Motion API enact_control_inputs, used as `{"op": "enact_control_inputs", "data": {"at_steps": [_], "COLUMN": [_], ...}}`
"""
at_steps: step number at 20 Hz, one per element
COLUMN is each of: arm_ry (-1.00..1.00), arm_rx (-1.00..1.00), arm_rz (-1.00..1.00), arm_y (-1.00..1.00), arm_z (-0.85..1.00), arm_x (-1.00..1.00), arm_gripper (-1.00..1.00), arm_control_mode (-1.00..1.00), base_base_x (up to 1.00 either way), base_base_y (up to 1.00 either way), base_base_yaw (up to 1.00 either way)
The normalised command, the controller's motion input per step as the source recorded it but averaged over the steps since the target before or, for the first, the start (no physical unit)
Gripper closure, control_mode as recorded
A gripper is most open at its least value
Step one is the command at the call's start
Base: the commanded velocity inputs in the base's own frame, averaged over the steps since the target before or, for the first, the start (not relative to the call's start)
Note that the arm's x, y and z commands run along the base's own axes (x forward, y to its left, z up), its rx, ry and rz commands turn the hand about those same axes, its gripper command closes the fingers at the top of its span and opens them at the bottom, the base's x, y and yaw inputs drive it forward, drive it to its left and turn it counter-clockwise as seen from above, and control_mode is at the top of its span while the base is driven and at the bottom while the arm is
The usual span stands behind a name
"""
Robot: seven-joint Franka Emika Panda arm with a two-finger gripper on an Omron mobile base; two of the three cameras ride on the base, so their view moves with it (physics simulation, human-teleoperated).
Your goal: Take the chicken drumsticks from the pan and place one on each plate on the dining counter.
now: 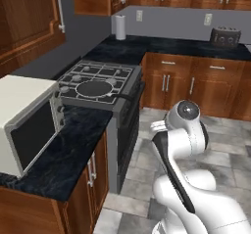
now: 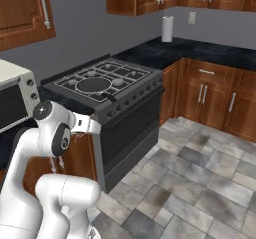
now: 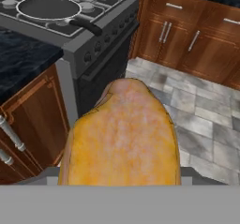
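The claw is gripping a golden-tan drumstick, its jaws standing fairly wide around the meat, which is looming close before the hand camera above the tiled floor; the pan is sitting on the stove, looking empty.

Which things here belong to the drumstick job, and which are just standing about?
Job: golden-tan drumstick, close in front of the hand camera; pan on the stove, with nothing in it.

Just there: stove, microwave, paper towel roll, toaster, cabinets.
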Motion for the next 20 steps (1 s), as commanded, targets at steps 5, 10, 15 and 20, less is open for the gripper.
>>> {"op": "enact_control_inputs", "data": {"at_steps": [5,10,15,20], "arm_ry": [0.0,0.0,0.0,0.0], "arm_rx": [0.0,0.0,0.0,0.0], "arm_rz": [0.0,0.0,0.0,0.0], "arm_y": [0.0,0.0,0.0,0.0], "arm_z": [0.0,0.0,0.0,0.0], "arm_x": [0.0,0.0,0.0,0.0], "arm_gripper": [1.0,1.0,1.0,1.0], "arm_control_mode": [1.0,1.0,1.0,1.0], "base_base_x": [-1.0,-1.0,-1.0,-1.0], "base_base_y": [0.02,0.04,0.0,0.0], "base_base_yaw": [-0.25,-0.26,-0.26,-0.27]}}
